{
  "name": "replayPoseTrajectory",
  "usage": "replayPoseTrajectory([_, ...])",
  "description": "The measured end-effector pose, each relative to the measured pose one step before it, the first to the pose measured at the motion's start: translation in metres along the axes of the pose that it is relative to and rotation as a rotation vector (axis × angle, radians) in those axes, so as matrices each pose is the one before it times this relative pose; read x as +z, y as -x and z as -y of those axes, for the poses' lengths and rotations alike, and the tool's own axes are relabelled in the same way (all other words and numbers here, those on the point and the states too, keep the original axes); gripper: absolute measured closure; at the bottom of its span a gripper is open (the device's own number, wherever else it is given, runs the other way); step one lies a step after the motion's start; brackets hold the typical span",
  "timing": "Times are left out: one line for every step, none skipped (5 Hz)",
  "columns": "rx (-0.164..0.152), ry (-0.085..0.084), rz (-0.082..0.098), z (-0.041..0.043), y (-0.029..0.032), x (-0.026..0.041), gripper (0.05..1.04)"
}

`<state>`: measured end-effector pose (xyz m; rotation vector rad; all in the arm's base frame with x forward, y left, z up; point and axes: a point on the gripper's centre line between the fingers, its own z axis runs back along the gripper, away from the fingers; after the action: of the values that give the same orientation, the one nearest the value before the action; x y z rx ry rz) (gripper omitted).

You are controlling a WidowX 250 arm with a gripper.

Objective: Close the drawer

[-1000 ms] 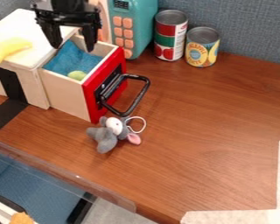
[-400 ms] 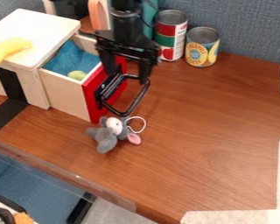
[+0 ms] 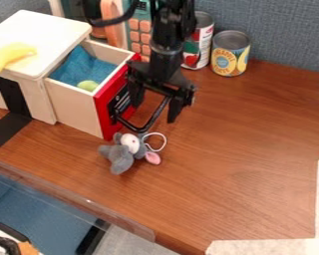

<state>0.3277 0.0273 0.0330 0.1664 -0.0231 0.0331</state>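
Red-fronted, the wooden drawer (image 3: 70, 108) stands open from its pale cabinet (image 3: 46, 30) at the left of the desk (image 3: 242, 149) in the camera view, blue cloth (image 3: 81, 67) and a small green object (image 3: 87, 85) inside. At its front hangs the black gripper (image 3: 155, 109), fingers spread, the black handle (image 3: 143, 128) partly showing between them; contact I cannot tell. A grey plush mouse (image 3: 121, 158) lies near the drawer's front, a yellow banana (image 3: 12, 54) on the cabinet.

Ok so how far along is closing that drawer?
Done: no closing visible; the drawer stands open, blue cloth showing inside. In hand: the tool is at the black handle, its fingers apart, probably lining up. Left: pushing the red front toward the pale cabinet.
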Motion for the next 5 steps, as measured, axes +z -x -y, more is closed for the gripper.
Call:
replayPoseTrajectory([-0.0048, -0.0409, -0.0565, 0.00247, 0.00453, -0.02471, 0.135])
replayPoseTrajectory([-0.0250, -0.0300, -0.0166, 0.00336, 0.00073, -0.01110, 0.426])
replayPoseTrajectory([-0.0035, -0.0165, 0.0054, -0.00267, -0.00111, 0.00032, 0.732])
replayPoseTrajectory([0.0349, -0.0085, -0.0093, -0.01439, 0.00143, -0.00230, 0.925])
replayPoseTrajectory([0.0801, 0.0016, -0.0008, -0.02800, -0.00566, 0.00019, 0.954])
